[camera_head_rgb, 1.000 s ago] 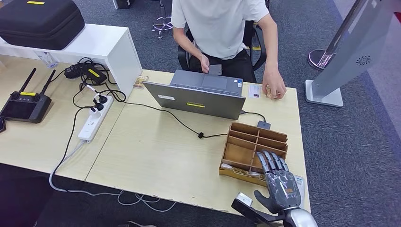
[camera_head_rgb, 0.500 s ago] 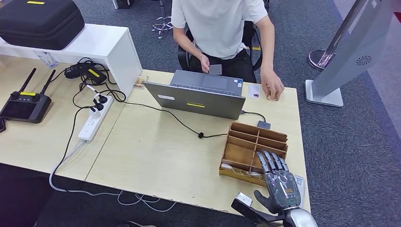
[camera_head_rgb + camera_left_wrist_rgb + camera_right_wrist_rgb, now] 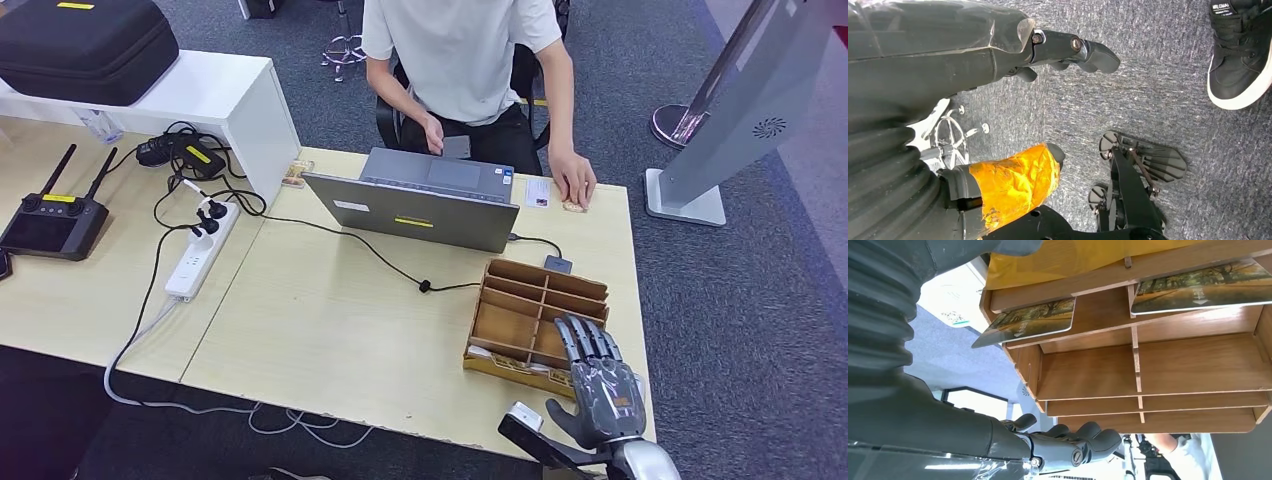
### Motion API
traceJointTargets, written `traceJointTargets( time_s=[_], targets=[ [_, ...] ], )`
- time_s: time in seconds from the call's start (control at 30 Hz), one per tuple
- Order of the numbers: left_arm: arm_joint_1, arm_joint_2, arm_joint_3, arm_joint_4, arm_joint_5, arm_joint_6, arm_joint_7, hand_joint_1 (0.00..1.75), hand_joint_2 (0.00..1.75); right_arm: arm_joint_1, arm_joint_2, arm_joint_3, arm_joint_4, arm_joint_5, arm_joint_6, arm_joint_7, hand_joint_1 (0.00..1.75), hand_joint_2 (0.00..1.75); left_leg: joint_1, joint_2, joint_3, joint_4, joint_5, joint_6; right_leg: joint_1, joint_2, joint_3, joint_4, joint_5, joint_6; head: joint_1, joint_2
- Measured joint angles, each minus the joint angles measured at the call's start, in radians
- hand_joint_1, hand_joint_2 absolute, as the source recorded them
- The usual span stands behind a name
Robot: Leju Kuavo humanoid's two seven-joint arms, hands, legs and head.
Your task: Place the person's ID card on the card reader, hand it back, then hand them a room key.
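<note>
Here, black shoe (image 3: 1239, 50) — tongue label reads "MRLGMAN".

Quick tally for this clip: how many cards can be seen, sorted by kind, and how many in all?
Picture-printed cards in the wooden organiser: 2, one and another.
White card on the table by the person's hand: 1.
Picture-printed card under the person's fingers: 1.
Total: at least 4 cards.
</note>
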Motion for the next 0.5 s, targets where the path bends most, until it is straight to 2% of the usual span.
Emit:
traceJointTargets(
  time_s=[0.27,0.4,0.5],
  targets=[
    [0.0,0.0,0.003,0.0,0.0,0.0,0.0,0.0,1.75,0.004,0.004,-0.012,0.0,0.007,-0.004,-0.002,0.0,1.75,0.0,0.0,0.0,0.0,0.0,0.0,0.0,0.0,0.0,0.0,0.0,0.0,0.0,0.0],
    [0.0,0.0,0.003,0.0,0.0,0.0,0.0,0.0,1.75,0.005,0.008,-0.014,0.003,0.011,-0.006,-0.004,1.75,1.75,0.0,0.0,0.0,0.0,0.0,0.0,0.0,0.0,0.0,0.0,0.0,0.0,0.0,0.0],
    [0.0,0.001,0.003,0.0,0.0,0.0,0.0,0.0,1.75,0.006,0.009,-0.015,0.004,0.006,-0.008,-0.018,1.75,1.75,0.0,0.0,0.0,0.0,0.0,0.0,0.0,0.0,0.0,0.0,0.0,0.0,0.0,0.0]
  ],
)
